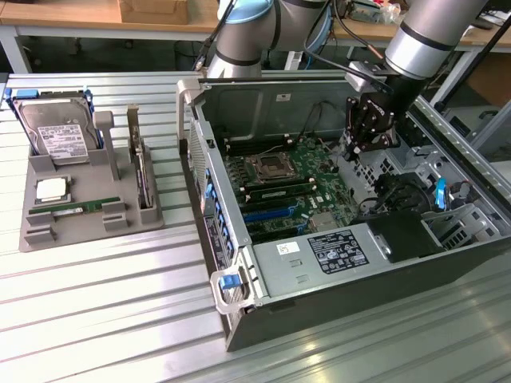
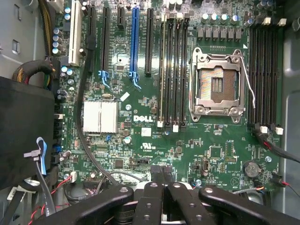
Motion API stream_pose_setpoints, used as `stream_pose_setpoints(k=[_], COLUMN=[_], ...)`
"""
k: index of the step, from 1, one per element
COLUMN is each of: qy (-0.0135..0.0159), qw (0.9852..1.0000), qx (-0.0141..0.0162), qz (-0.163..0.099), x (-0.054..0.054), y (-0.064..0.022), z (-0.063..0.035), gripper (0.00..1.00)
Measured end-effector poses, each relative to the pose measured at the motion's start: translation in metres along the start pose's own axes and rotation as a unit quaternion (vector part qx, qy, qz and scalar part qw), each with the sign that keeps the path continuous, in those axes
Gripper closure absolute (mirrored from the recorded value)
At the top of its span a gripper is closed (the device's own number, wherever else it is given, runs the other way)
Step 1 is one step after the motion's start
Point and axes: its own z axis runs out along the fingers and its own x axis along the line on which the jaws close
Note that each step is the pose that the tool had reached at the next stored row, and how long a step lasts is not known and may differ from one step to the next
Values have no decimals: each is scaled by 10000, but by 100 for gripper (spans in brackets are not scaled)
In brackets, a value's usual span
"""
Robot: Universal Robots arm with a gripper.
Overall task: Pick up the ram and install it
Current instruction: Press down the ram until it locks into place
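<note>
The ram [image 1: 76, 209], a thin green stick, lies flat in a slot of the grey holder tray [image 1: 48, 235] at the exterior view's left, far from the arm. My gripper [image 1: 354, 146] hangs inside the open computer case [image 1: 335, 263], above the green motherboard [image 1: 307, 171] on its far right side. In the wrist view the black fingers [image 2: 154, 187] meet with nothing between them; my gripper [image 2: 161, 174] is shut and holds nothing. Below it lie the long black memory slots [image 2: 172, 70] and the open processor socket [image 2: 218, 82].
On the tray also stand a silver hard drive [image 1: 54, 132], a square processor chip [image 1: 52, 189] and an upright card [image 1: 142, 171]. Inside the case are a power supply box [image 1: 319, 259], cables [image 2: 91, 154], a blue slot [image 2: 135, 42] and a silver heatsink [image 2: 100, 116].
</note>
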Motion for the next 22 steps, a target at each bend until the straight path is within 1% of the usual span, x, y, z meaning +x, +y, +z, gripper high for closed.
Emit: stream_pose_setpoints(k=[2, 3, 4, 8, 15, 18, 22], qy=[-1, -15, -22, -39, -54, -64, -73], qw=[10000, 9999, 9997, 9991, 9984, 9975, 9967], qx=[0, -2, -4, -6, -8, -10, -11], qz=[32, 160, 240, 412, 570, 700, 806], x=[0, 0, 0, 0, 0, 0, 0], y=[0, 0, -1, -2, -3, -4, -5], z=[1, 6, 7, 14, 26, 35, 43], gripper=[90, 90, 90, 90, 90, 90, 90])
